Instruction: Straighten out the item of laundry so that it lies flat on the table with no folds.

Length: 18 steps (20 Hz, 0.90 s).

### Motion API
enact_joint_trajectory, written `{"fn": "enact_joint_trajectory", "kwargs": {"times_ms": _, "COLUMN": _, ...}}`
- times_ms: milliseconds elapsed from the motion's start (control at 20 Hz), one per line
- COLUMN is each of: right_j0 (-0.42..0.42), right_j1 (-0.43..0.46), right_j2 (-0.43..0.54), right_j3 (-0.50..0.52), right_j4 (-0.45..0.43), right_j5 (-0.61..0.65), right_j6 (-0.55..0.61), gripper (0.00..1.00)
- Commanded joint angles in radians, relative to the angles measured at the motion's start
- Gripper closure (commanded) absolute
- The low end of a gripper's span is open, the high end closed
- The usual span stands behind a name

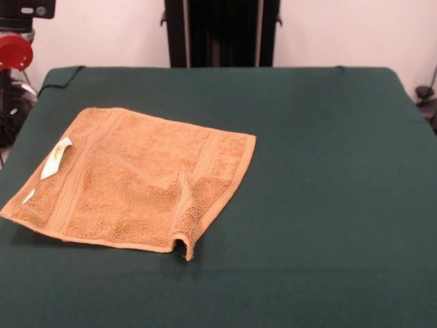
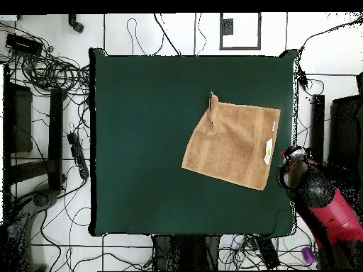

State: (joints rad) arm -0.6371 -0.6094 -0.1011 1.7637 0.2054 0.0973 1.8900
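Arm [image 2: 322, 202], red and black, moving at the desk's edge in the overhead view, just past the towel's label side. Pincer itself not distinguishable at the arm's end; cannot tell whether released or clenched. Front view shows only a red joint at the frame edge, no pincer.

Towel [image 1: 136, 181]: orange-tan, lying on the green desk [image 1: 328, 171], toward the arm's side of it, rotated so its edges run oblique to the desk's edges. Mostly flat. White care label [image 1: 56, 158] sits on the border band nearest the arm.

Key relation: the one remaining fault is the corner [image 1: 186, 239] farthest from the label side, diagonally across the towel from the arm. There the cloth is pinched up into a ridge, tip curled under and standing off the desk. Judgement: the next move has to reach across the whole towel to that corner and draw it outward, away from the label.

No containers on the desk.
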Motion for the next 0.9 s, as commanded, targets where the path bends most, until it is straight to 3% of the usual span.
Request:
{"fn": "enact_joint_trajectory", "kwargs": {"times_ms": 50, "right_j0": 0.063, "right_j1": 0.083, "right_j2": 0.026, "right_j3": 0.09, "right_j4": 0.086, "right_j5": -0.029, "right_j6": 0.286, "gripper": 0.0}}
{"fn": "enact_joint_trajectory", "kwargs": {"times_ms": 700, "right_j0": -0.004, "right_j1": 0.058, "right_j2": 0.03, "right_j3": 0.064, "right_j4": -0.011, "right_j5": 0.033, "right_j6": 0.154, "gripper": 0.0}}
{"fn": "enact_joint_trajectory", "kwargs": {"times_ms": 900, "right_j0": 0.027, "right_j1": 0.057, "right_j2": -0.015, "right_j3": 0.042, "right_j4": -0.006, "right_j5": 0.067, "right_j6": 0.15, "gripper": 0.0}}
